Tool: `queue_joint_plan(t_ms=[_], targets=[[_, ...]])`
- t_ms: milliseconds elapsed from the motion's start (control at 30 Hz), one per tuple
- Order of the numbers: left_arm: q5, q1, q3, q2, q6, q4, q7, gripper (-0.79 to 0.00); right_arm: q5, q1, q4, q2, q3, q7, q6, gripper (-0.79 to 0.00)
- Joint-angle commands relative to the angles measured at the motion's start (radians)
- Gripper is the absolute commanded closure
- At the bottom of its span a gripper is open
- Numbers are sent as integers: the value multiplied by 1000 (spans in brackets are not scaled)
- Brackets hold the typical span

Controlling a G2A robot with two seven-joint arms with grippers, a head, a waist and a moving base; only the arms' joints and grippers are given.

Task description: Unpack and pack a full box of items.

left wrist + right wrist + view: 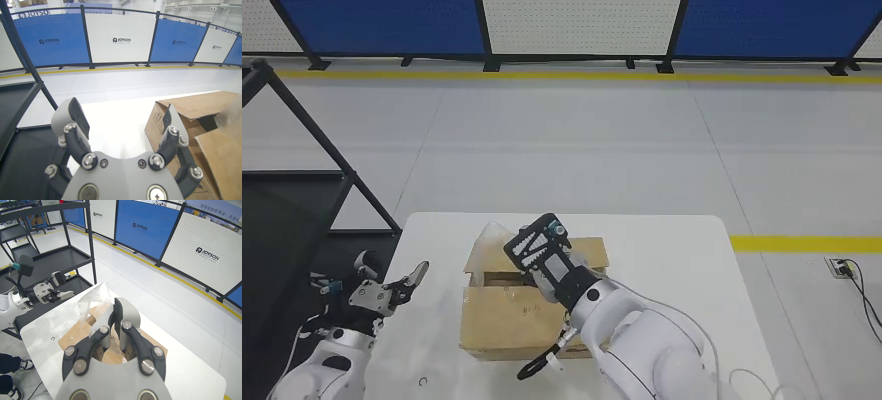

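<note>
My right gripper [114, 311] is pinched tight on the clear plastic film [95, 298] just above the open box [504, 318] on the table [682, 250], with my left gripper [122, 107] spread wide and empty beside it, so I'd lift slowly and straight up to avoid snagging.

The arms [642, 345] are clad in smooth, rounded white shells. The left gripper [122, 106] and the right gripper [115, 308] are each built on a pale grey metal plate, to which curved black links are pinned with round silver screws [88, 161]. Light grey fingers are lined with black ribbed pads [78, 117]. A black box camera [25, 265] (a teal plug [16, 266] beside it) is mounted at the left wrist, and a black cable [537, 368] is looped by the right forearm.
</note>
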Motion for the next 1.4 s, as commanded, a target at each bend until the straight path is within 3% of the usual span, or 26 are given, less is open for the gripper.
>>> queue_joint_plan(t_ms=[0, 367, 667, 1167, 1367], targets=[[4, 3, 3, -1, 4, -3, -3, -785, 7, -15, 14, -2, 2, -31, 11, 0], [106, -62, 56, -7, 46, 30, 1, -785, 43, 29, 80, -44, -66, -69, 138, 0], [129, -131, 113, -14, 36, 77, -8, -785, -65, 51, 104, -75, -120, -24, 281, 0], [177, -179, 160, -19, -3, 104, -36, -785, -245, -14, 31, -90, -96, 211, 285, 0], [197, -203, 186, -21, -13, 123, -54, -785, -198, -96, -39, -91, -57, 101, 273, 0]])
